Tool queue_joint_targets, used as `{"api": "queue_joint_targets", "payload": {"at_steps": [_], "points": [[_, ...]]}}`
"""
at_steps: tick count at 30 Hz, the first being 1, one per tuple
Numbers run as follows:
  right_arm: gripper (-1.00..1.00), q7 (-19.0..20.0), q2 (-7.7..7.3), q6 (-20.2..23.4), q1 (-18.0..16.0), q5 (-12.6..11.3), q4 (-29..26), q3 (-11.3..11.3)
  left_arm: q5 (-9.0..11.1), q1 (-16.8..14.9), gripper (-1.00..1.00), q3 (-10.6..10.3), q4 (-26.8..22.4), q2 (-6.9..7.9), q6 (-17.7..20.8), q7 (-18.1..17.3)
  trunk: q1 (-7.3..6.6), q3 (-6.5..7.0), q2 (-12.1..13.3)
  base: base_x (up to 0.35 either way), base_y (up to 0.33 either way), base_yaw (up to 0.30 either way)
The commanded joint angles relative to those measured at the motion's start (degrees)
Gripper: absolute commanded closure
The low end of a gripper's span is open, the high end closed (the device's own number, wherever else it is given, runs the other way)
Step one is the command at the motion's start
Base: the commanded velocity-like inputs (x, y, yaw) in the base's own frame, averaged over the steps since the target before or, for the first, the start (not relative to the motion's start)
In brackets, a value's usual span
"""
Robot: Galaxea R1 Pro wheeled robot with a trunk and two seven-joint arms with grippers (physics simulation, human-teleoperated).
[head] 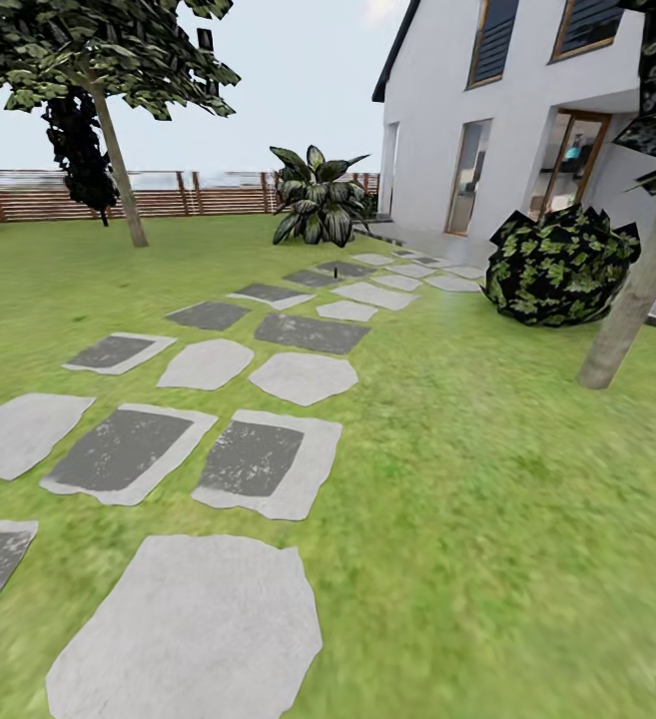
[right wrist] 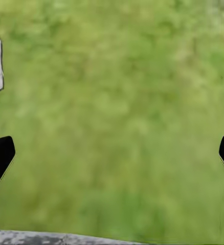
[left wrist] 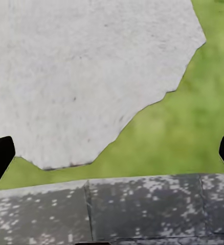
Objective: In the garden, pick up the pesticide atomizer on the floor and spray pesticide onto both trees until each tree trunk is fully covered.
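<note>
Left wrist view: my left gripper [left wrist: 112, 153] spread wide, empty, over a stepping stone [left wrist: 81, 71]; right gripper [right wrist: 112, 153] likewise, over grass [right wrist: 122, 92]. Likely atomizer sighted on the path ahead. Farther: near tree [head: 627, 310], far tree [head: 118, 170]. Risk: driving on without the sprayer.

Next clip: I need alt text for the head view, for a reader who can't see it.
A garden lawn crossed by a path of grey stepping stones leading toward a white house. One bare-trunked tree stands far left by a brown slatted fence; another trunk leans at right beside a dark bush.
</note>
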Motion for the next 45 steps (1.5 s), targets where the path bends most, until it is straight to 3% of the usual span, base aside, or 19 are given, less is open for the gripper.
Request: {"api": "queue_joint_targets", "payload": {"at_steps": [1,45], "points": [[-1.0,0.0,0.0,0.0,0.0,0.0,0.0,0.0,0.0,0.0,-1.0,0.0,0.0,0.0,0.0,-0.01,0.0,0.0,0.0,0.339,0.0,0.0],[-1.0,0.0,0.0,0.0,0.0,0.0,0.09,0.03,-0.05,0.0,-1.0,0.0,0.0,0.0,0.0,-0.02,0.0,0.0,0.0,0.339,0.0,0.0]]}}
